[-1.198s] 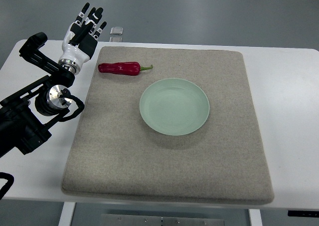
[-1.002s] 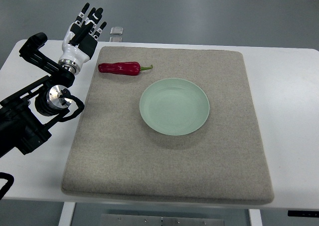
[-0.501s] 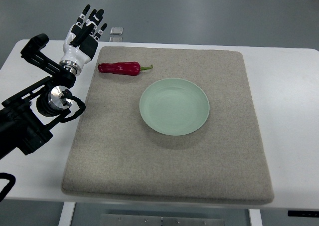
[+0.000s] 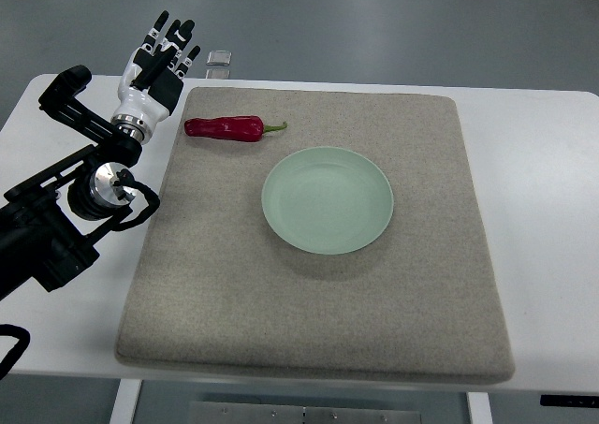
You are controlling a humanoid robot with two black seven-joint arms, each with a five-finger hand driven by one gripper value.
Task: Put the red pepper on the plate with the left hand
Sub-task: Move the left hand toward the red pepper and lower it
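Observation:
A red pepper (image 4: 225,128) with a green stem lies on the grey mat (image 4: 318,293) at the back left. A pale green plate (image 4: 328,199) sits empty on the mat just right of and nearer than the pepper. My left hand (image 4: 164,57) is at the mat's back left corner, left of the pepper and apart from it. Its fingers (image 4: 157,33) are spread and hold nothing.
The mat lies on a white table (image 4: 543,162). A small clear object (image 4: 219,60) sits at the table's far edge behind the pepper. My left arm (image 4: 65,209) stretches over the table's left side.
My left hand has hardly moved. The pepper and plate have not moved.

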